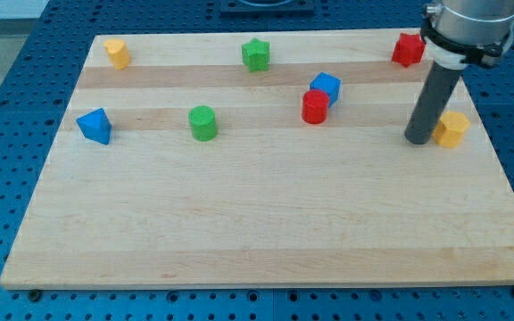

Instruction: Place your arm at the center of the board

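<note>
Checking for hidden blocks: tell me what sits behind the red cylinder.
A blue cube sits behind the red cylinder, touching it. The cube's lower front is covered. My tip is far off to the view's right.

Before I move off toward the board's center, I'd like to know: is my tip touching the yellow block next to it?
Cannot tell. In the camera view, my tip sits immediately left of the yellow block, with no visible gap, but overlap from this angle hides whether they meet.

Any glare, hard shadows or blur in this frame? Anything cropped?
Camera view: even, diffuse light, no glare on the board; soft short shadows only, e.g. beside the green cylinder. Blocks are sharp, no motion blur. The arm is cropped at the view's top; my tip is in focus, just left of the yellow block. Board edges look straight, only perspective taper.
</note>
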Tool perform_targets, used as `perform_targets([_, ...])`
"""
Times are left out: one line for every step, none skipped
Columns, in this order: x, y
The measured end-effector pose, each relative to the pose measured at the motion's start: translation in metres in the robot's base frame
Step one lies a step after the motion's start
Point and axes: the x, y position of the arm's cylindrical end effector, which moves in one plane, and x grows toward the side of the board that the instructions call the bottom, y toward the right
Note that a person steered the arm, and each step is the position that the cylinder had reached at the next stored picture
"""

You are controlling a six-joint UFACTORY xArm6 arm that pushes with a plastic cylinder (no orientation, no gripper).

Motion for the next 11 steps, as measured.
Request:
perform_targets([0.000, -0.027])
perform_targets([0.000, -0.049])
perform_targets([0.000, -0.062])
perform_targets([0.000, -0.073])
perform_targets([0.000, -0.086])
perform_targets([0.000, -0.106])
perform_targets([0.000, -0.127])
perform_targets([0.000, -0.142])
perform_targets([0.000, -0.148])
perform_targets([-0.004, -0.153])
perform_targets([-0.008, -0.168])
